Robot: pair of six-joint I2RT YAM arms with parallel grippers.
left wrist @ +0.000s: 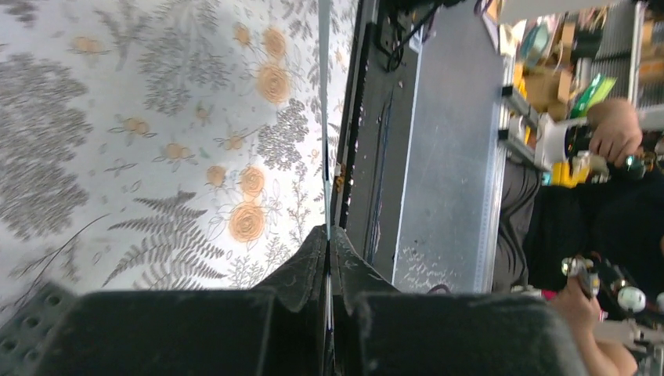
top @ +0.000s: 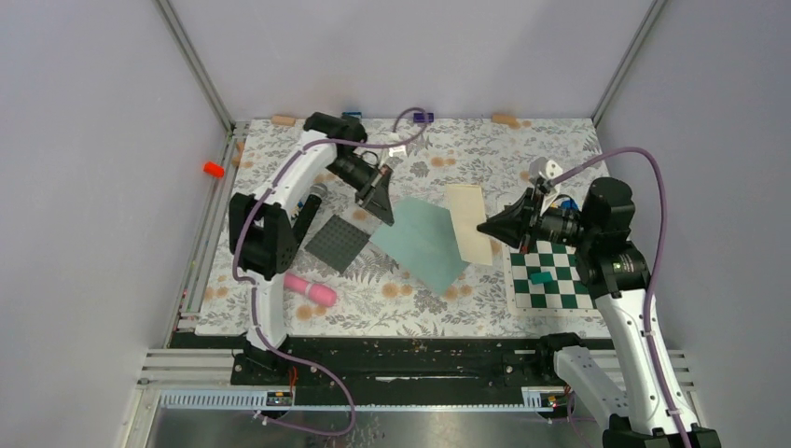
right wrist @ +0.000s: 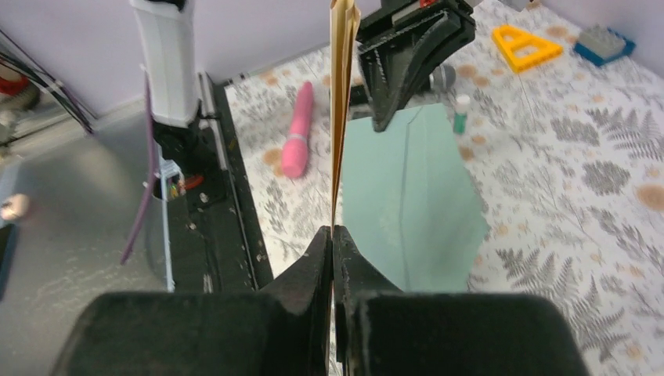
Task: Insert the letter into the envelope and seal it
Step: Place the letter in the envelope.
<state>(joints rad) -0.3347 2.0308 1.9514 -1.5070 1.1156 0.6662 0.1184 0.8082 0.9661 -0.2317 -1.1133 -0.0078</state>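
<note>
The teal-grey envelope (top: pixel 420 241) spreads over the middle of the floral table. My left gripper (top: pixel 381 214) is shut on the middle of its far-left edge, and in the left wrist view the paper shows only as a thin edge (left wrist: pixel 322 117) running out of the closed fingertips (left wrist: pixel 316 243). The letter (top: pixel 469 222), a cream strip, lies along the envelope's right side. My right gripper (top: pixel 488 229) is shut on the middle of its right edge. In the right wrist view the letter (right wrist: pixel 341 94) stands edge-on, with the envelope (right wrist: pixel 407 196) just to its right. Whether the letter is inside I cannot tell.
A dark grey square mat (top: pixel 338 243) lies left of the envelope and a pink cylinder (top: pixel 311 290) near the front. A green chessboard (top: pixel 550 275) with a teal piece (top: pixel 540 277) sits under my right arm. A yellow triangle (right wrist: pixel 525 43) and blue block (right wrist: pixel 601 43) lie at the back.
</note>
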